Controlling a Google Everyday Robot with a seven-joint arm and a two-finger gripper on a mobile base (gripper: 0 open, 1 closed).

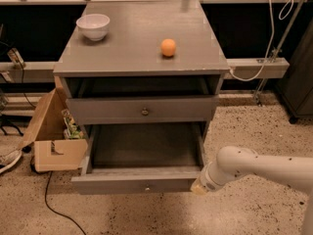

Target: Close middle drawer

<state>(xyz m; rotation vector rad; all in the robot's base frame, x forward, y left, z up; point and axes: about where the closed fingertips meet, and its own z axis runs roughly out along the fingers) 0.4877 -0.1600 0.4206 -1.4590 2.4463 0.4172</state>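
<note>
Camera view is taken from above and in front of a grey cabinet (137, 53), and the gripper (197, 188) is seen low in the picture, at the end of a white arm (254, 168) that enters from the right edge. Whether the gripper is apart or together cannot be told, as only its pale yellowish tip is shown. That tip is placed right at the right-hand end of the front panel of the middle drawer (112, 184); real contact cannot be confirmed. The middle drawer is pulled far out of the cabinet, so that its dark grey inside is laid open, and a small round knob (146, 187) is seen at the middle of its front. Above it, an upper drawer (98, 110) with a taller front and a darker knob (145, 112) is found drawn out only slightly, with a dark gap over it. On the cabinet's top, a white bowl (93, 27) is set near the back left corner and an orange ball (168, 47) lies well apart from it, right of the middle. An open cardboard box (51, 146) is placed on the speckled floor (254, 131) just left of the cabinet, and a dark cable (55, 207) is trailed across the floor before it. A white cord (269, 28) is hung from the rail at the upper right.
</note>
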